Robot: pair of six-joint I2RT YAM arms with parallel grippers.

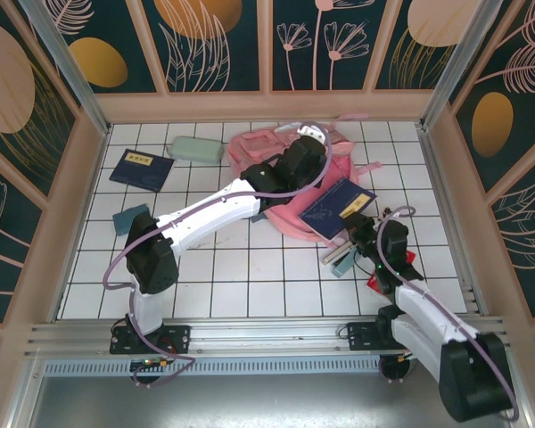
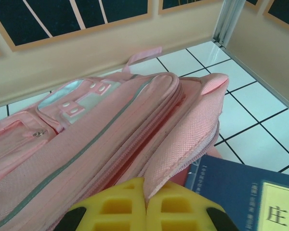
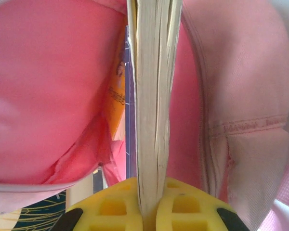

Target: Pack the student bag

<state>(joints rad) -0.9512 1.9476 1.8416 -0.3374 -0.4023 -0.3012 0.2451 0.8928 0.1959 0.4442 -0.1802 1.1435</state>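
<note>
White-tiled table (image 1: 250, 276), walled by pale wood and dark panels with leaf designs, seen from above. At the far left lies a navy booklet (image 1: 141, 168), with a small teal object (image 1: 131, 218) nearer the arms and a mint-green pencil case (image 1: 196, 149) just to the booklet's right. The pink student bag (image 1: 259, 147) lies flat at the back centre of the table.

The left arm reaches across it. The left gripper (image 1: 310, 135) is closed, its 2 yellow fingers (image 2: 115, 204) pinching the edge of the bag's open flap (image 2: 183, 144).

A blue book (image 1: 339, 207) is held tilted over the bag's right side. The right gripper (image 1: 355, 225) is clamped tight on its page edge (image 3: 151, 96), with pink fabric on both sides of the book. A red item (image 1: 371, 284) lies beside the right arm.
</note>
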